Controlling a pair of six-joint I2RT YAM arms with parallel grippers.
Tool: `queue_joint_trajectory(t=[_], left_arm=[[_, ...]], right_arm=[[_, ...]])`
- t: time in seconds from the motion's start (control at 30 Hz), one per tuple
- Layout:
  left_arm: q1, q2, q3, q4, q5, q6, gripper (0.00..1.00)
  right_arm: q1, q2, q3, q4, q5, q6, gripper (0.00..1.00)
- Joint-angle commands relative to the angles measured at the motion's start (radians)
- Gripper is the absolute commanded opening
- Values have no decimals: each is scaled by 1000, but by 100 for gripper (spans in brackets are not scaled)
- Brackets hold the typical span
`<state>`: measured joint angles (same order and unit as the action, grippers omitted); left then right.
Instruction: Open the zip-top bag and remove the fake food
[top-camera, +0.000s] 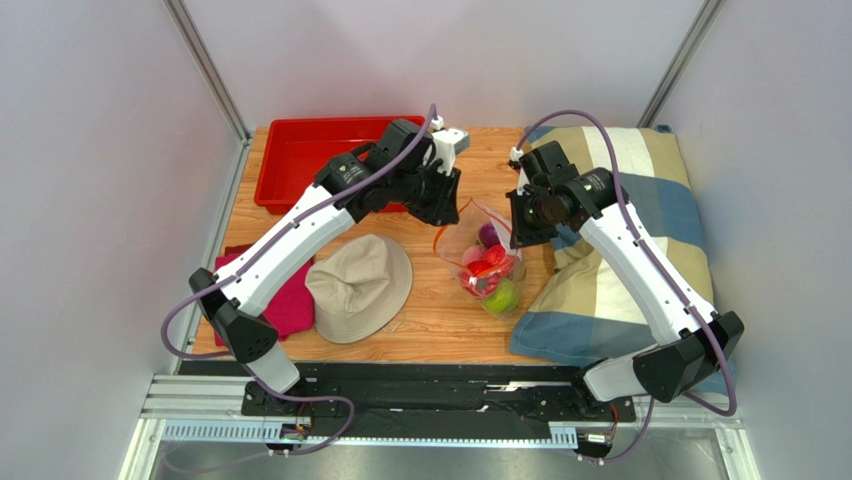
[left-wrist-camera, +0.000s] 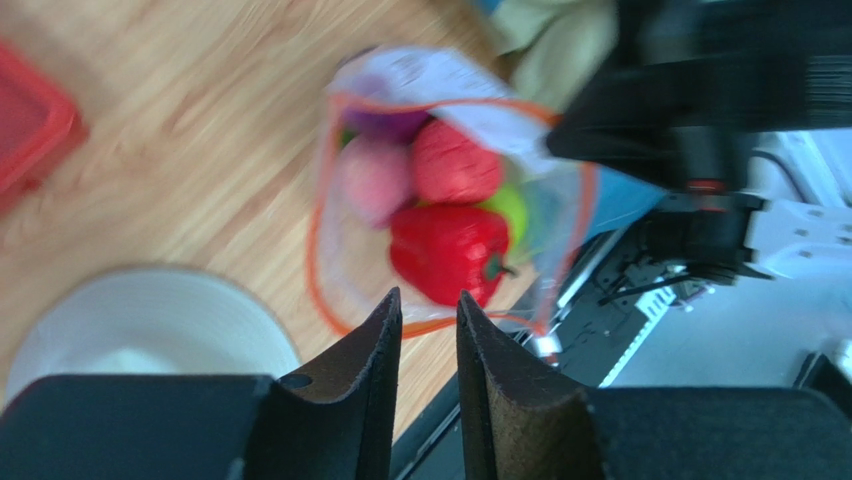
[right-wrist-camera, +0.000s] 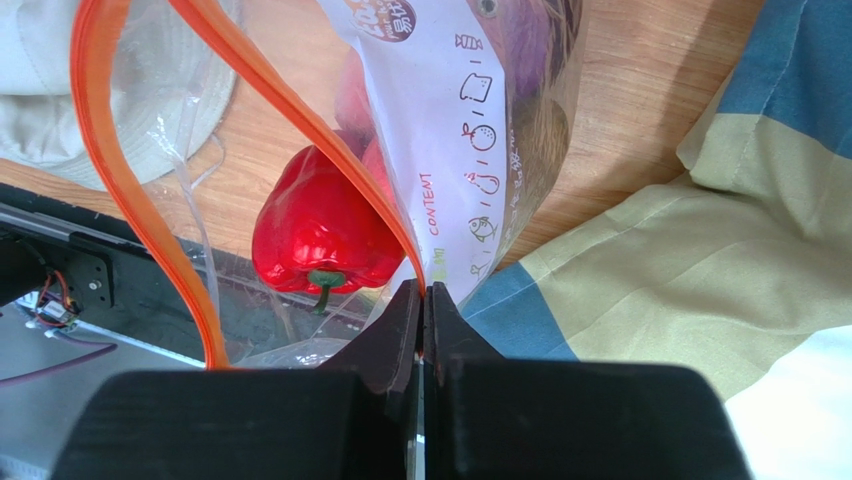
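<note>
While the right end effector (right-wrist-camera: 422, 292) pinches the orange zipper strip (right-wrist-camera: 90, 70) of the zip-top bag (right-wrist-camera: 450, 120) between its pressed-together black fingers, the bag sits at mid-table between the two arms, over the wood-grain table (top-camera: 440, 325). Its clear, crinkly plastic carries a white printed label, and the mouth gapes in a wide loop. Inside, the fake food (left-wrist-camera: 440, 210) lies heaped: a glossy red pepper (right-wrist-camera: 315, 235) with a green stem, a rough-skinned red ball, a smooth pink piece, a purple one and a yellow-green one. The left end effector (left-wrist-camera: 428, 305) hovers just beside the bag's rim, its dark, grainy, wedge-shaped fingers slightly spread with nothing between them. A soft beige hat (top-camera: 360, 285) lies left of the bag, and a checked pillow (top-camera: 640, 230) lies to its right.
</note>
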<state>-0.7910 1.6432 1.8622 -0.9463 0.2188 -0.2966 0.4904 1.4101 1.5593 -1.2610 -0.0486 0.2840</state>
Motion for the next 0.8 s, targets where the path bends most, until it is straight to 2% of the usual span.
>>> queue_joint_trajectory(t=[0.0, 0.07, 0.17, 0.5, 0.57, 0.63, 0.73, 0.77], left_arm=[[-65, 21, 57, 76, 72, 65, 33], [-65, 67, 66, 54, 99, 60, 37], [-66, 136, 58, 46, 146, 63, 47], [-67, 184, -40, 153, 135, 74, 47], [-68, 185, -69, 158, 154, 71, 56], [-71, 167, -101, 179, 192, 80, 72], [-77, 121, -181, 210, 212, 93, 91], [-77, 113, -214, 213, 220, 96, 92]], right_arm=[[2, -7, 48, 0, -46, 18, 0], [2, -7, 47, 5, -69, 26, 0], [2, -11, 44, 11, -86, 35, 0], [-12, -20, 13, 34, -145, 52, 0], [-21, -22, 2, 40, -168, 60, 0], [-30, -28, -2, 43, -172, 60, 0], [-44, -34, -19, 46, -186, 57, 0], [-49, -36, -24, 49, -192, 57, 0]])
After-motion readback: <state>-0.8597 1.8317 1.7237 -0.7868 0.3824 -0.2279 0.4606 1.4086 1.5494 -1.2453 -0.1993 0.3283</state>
